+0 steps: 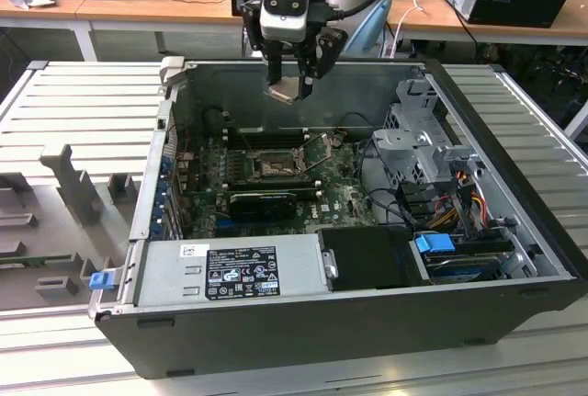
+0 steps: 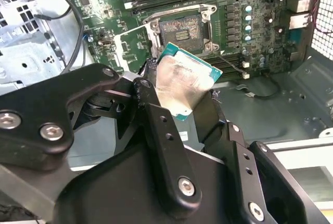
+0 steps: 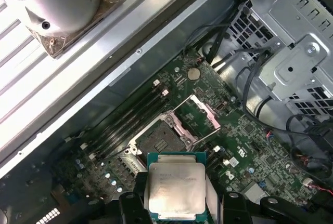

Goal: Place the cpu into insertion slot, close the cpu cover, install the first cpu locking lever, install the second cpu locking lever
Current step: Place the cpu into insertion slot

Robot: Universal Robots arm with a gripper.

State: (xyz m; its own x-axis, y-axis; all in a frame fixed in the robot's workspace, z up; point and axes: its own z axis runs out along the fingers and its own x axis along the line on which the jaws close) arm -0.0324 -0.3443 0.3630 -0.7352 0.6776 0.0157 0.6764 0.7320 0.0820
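Pinching the chip (image 2: 182, 81) by its edges between the fingers (image 2: 156, 122), with the open slot (image 2: 181, 28) well below them. Probably light, stiff, smooth, easy to hurt; edges best for holding.

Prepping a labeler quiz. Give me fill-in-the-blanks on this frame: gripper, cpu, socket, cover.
1. The gripper is ____ on the cpu.
2. The cpu hangs ____ the motherboard, not touching it.
3. The insertion slot is ____: no chip sits in it.
4. The cpu cover is swung ____, off the slot.
Missing words: shut; above; empty; open.
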